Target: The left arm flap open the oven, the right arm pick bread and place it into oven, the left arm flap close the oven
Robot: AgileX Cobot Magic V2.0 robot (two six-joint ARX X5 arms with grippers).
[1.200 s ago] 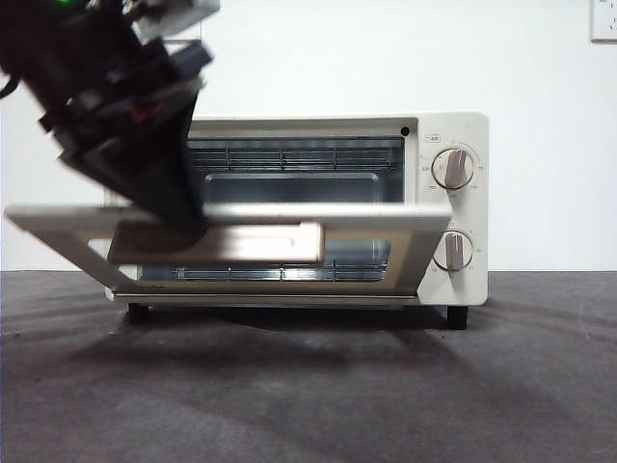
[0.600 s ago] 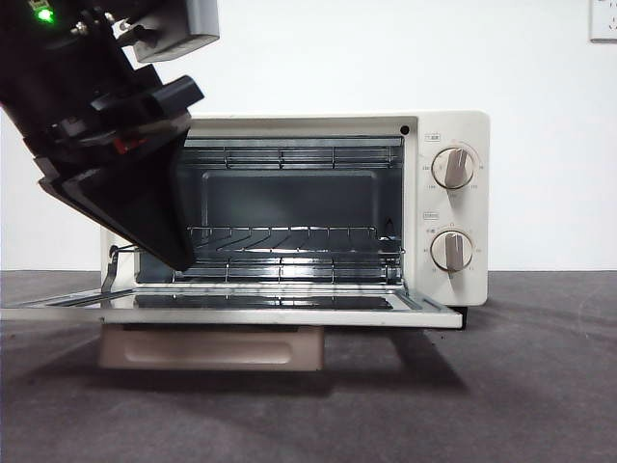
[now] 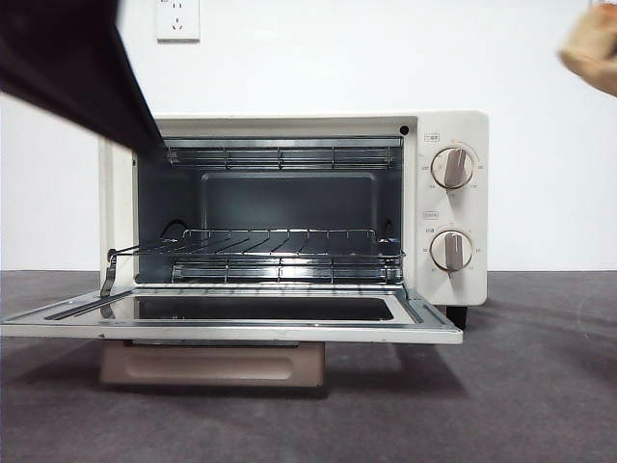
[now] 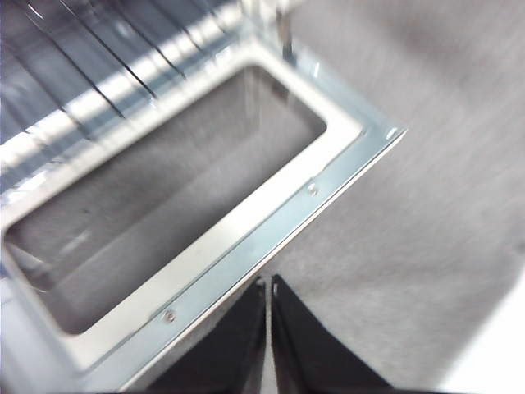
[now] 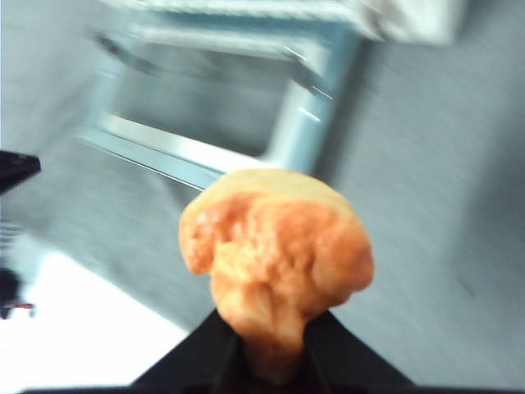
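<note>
Reads as a lab test bench rather than a lived-in kitchen: one cream toaster oven (image 3: 289,217) stands alone on a dark grey felt-like table cover (image 3: 521,386). Backdrop is a plain white wall (image 3: 318,58) carrying a white power socket (image 3: 177,18). Black robot arm (image 3: 67,63) enters from the upper corner of the front view
</note>
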